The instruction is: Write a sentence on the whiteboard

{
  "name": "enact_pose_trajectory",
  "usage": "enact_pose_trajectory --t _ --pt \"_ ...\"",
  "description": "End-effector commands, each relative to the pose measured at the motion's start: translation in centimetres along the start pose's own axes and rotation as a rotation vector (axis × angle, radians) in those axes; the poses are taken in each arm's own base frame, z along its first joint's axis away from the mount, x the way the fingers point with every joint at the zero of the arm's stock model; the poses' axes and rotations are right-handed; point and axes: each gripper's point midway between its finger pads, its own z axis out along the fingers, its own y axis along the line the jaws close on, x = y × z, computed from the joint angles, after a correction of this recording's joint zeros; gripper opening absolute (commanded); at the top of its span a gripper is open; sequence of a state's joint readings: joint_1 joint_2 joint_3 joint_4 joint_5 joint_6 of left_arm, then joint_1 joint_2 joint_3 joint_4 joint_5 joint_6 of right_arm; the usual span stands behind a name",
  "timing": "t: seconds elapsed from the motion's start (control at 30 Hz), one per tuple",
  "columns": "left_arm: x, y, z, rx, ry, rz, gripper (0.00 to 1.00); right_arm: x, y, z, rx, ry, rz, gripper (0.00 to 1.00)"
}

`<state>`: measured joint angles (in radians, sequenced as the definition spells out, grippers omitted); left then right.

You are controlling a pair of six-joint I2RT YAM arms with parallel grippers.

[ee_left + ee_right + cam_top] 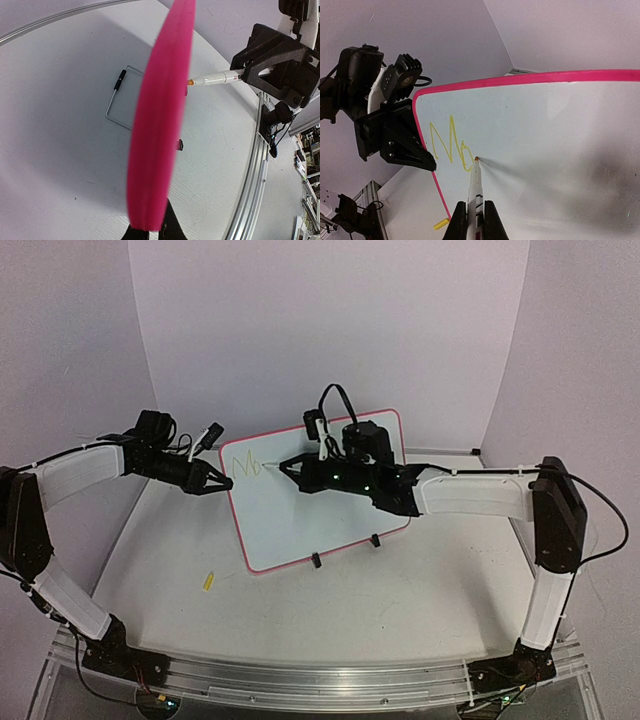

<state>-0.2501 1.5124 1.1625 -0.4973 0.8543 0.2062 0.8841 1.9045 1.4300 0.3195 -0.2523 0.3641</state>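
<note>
The whiteboard (310,520), white with a pink rim, stands tilted on two black feet at mid table. My left gripper (225,483) is shut on its left edge; in the left wrist view that rim (160,125) is a blurred pink band running up from the gripper (152,231). My right gripper (287,467) is shut on a white marker (474,192). The marker's orange tip touches the board at the end of the sentence (449,142), which reads "Mo" in yellow-green at the board's upper left. The left wrist view also shows the marker (215,78) reaching the rim.
A yellow marker cap (208,581) lies on the table, left of the board's lower corner. A wire stand (117,97) props the board from behind. An aluminium rail (320,680) runs along the near table edge. White backdrop walls enclose the table.
</note>
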Motion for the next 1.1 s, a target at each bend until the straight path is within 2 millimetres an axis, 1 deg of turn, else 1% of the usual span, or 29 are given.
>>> enact_pose_trajectory --t 0.0,0.13,0.33,0.53,0.9,1.0,1.07 --pt "0.3 0.8 -0.1 -0.064 0.016 0.004 0.00 -2.5 0.5 0.3 -0.004 -0.064 -0.024 0.00" --pt "0.4 0.8 -0.1 -0.063 0.016 0.004 0.00 -2.5 0.5 0.7 -0.007 -0.064 -0.025 0.00" --pt "0.4 0.8 -0.1 -0.062 0.018 0.003 0.00 -2.4 -0.1 0.8 0.022 -0.071 -0.023 0.00" --pt "0.4 0.8 -0.1 -0.063 0.018 0.003 0.00 -1.5 -0.8 0.8 0.044 -0.055 -0.017 0.00" --pt "0.4 0.8 -0.2 -0.063 0.017 0.005 0.00 0.7 -2.0 -0.6 0.085 -0.017 0.007 0.00" --pt "0.4 0.8 -0.1 -0.062 0.017 0.004 0.00 0.9 -2.0 -0.6 0.088 -0.014 0.009 0.00" --pt "0.4 0.8 -0.1 -0.063 0.019 0.004 0.00 0.6 -2.1 -0.6 0.094 -0.024 0.010 0.00"
